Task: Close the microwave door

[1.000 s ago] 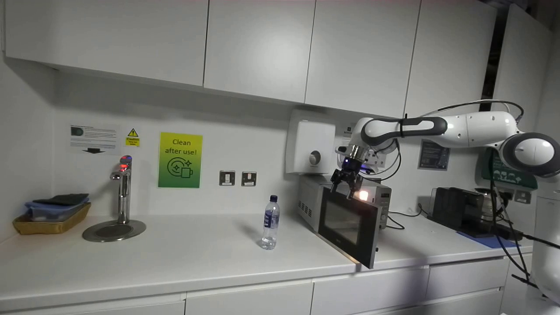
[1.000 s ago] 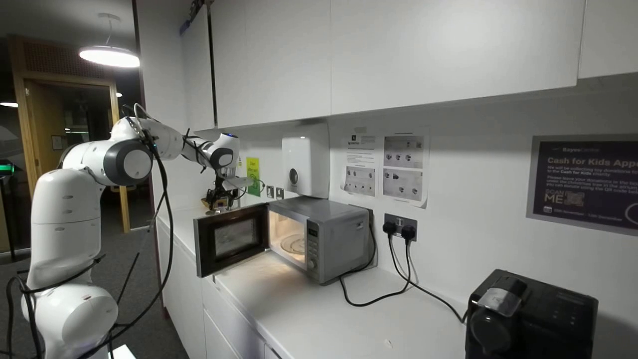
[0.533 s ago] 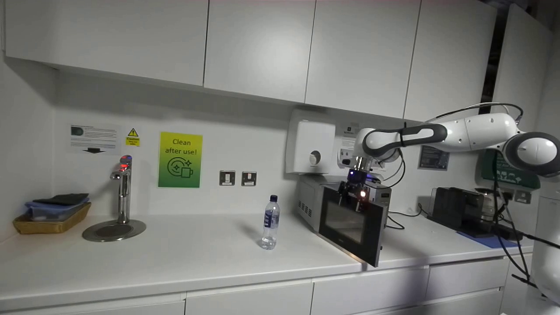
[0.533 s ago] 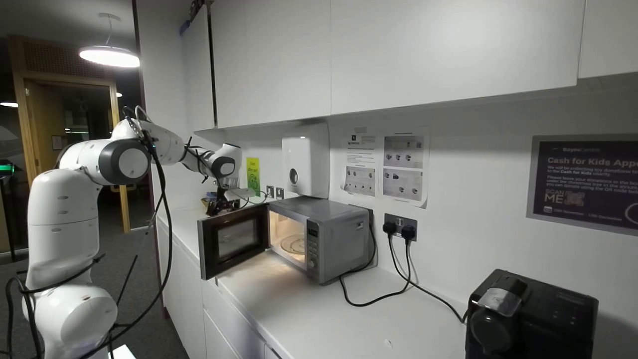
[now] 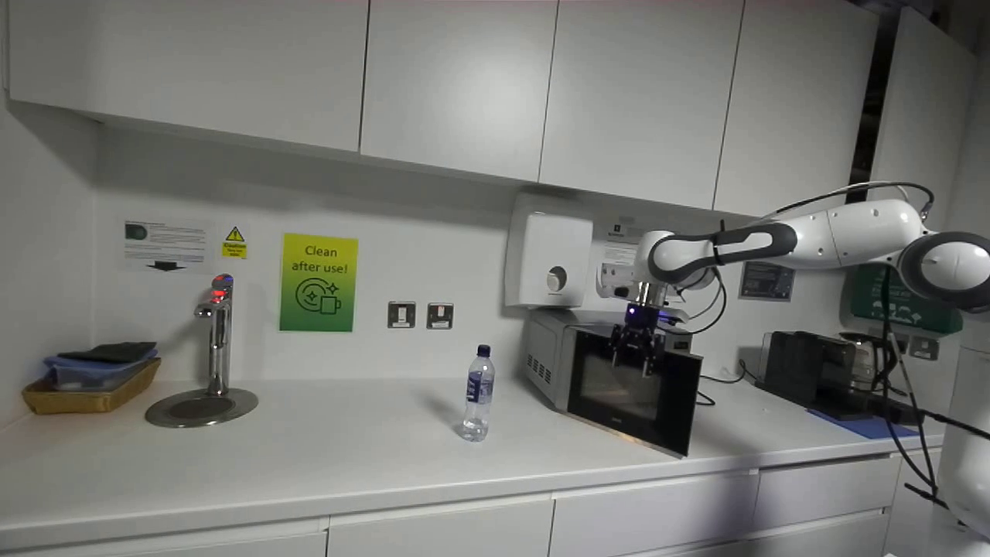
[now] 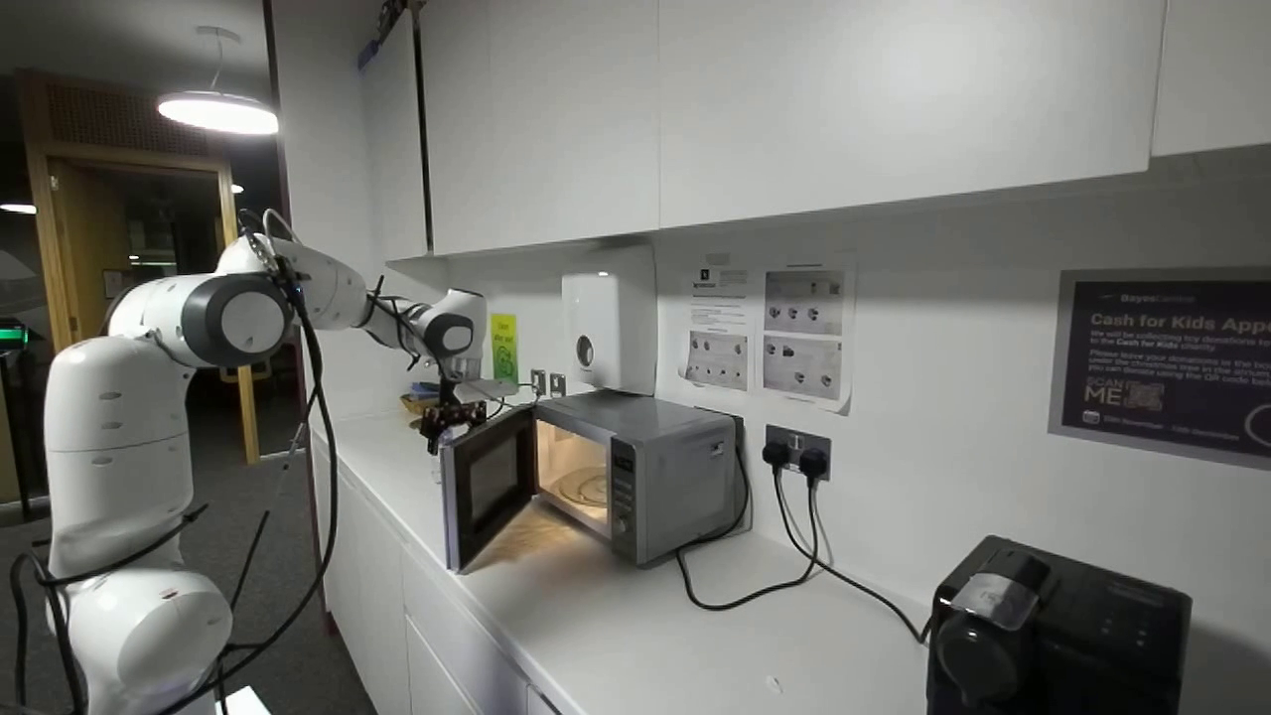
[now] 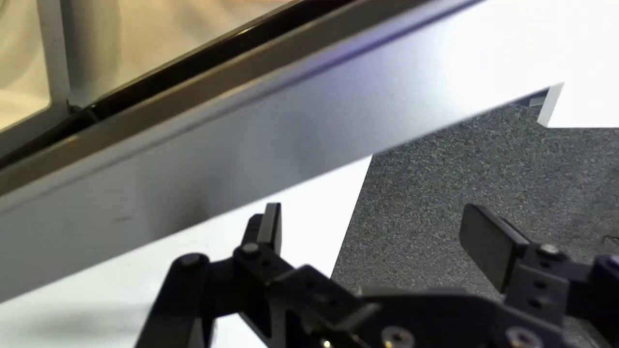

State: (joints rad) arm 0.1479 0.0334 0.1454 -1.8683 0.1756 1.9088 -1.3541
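Glossy, rectangular microwave door (image 5: 633, 402) half-open — blocky black jaws parted.

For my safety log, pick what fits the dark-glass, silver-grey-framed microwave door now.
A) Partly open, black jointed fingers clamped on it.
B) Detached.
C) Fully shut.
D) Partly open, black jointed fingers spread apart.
D: the microwave door stands angled out from the silver-grey, boxy microwave in an exterior view, and the wrist view shows the fingers wide apart, white countertop and grey carpet between them.
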